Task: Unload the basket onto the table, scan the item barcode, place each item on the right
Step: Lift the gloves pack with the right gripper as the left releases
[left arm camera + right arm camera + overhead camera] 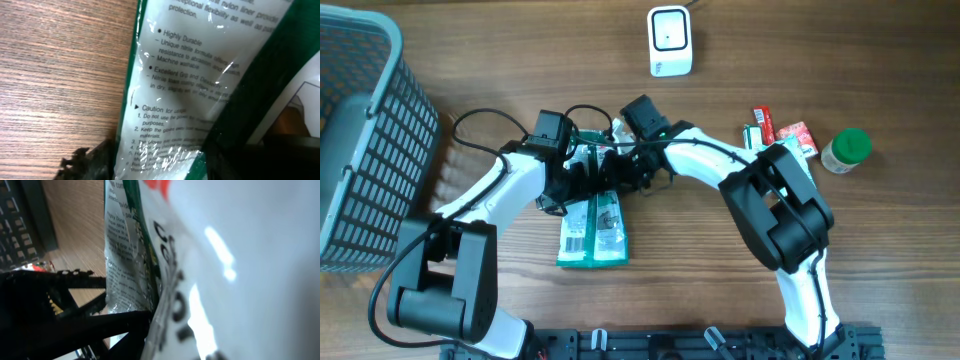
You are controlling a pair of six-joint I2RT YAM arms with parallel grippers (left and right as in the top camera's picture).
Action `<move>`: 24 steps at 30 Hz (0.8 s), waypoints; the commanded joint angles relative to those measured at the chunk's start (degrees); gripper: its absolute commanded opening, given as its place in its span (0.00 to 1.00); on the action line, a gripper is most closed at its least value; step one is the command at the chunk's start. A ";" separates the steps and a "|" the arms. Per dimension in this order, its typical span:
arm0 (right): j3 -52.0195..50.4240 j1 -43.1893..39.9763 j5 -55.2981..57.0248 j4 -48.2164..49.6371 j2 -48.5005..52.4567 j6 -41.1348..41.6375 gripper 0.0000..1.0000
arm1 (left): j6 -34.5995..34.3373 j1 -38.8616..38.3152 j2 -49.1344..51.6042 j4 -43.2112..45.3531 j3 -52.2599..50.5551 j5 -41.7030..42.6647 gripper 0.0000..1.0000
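Observation:
The item is a green and white glove packet (592, 230) lying on the wooden table, with its middle under both grippers. My left gripper (575, 180) comes from the left and my right gripper (625, 170) from the right. In the left wrist view the printed packet (190, 75) fills the gap between the dark fingers (95, 160) of the left gripper (160, 165), which touch it on both sides. In the right wrist view the right gripper (165, 330) is pressed onto the packet (125, 270), very close and blurred. I can make out a barcode on the lower part of the packet in the overhead view. The white scanner (670, 42) stands at the back.
A grey mesh basket (360, 140) stands at the left edge. To the right lie small red packets (765, 125) and a green-lidded bottle (847, 150). The arm bases sit along the front edge.

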 commanded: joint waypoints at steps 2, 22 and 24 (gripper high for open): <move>-0.79 -2.40 -2.75 -1.09 -0.15 -6.03 0.17 | 0.92 1.09 -0.55 0.66 0.44 -1.18 0.55; 0.81 -7.43 17.05 -4.39 -33.00 -32.63 0.04 | 0.92 11.19 -10.16 6.64 2.40 -10.78 0.90; 2.64 -8.17 18.60 -4.42 -35.32 -35.36 0.04 | 0.94 11.17 -10.16 6.58 2.40 -10.78 1.00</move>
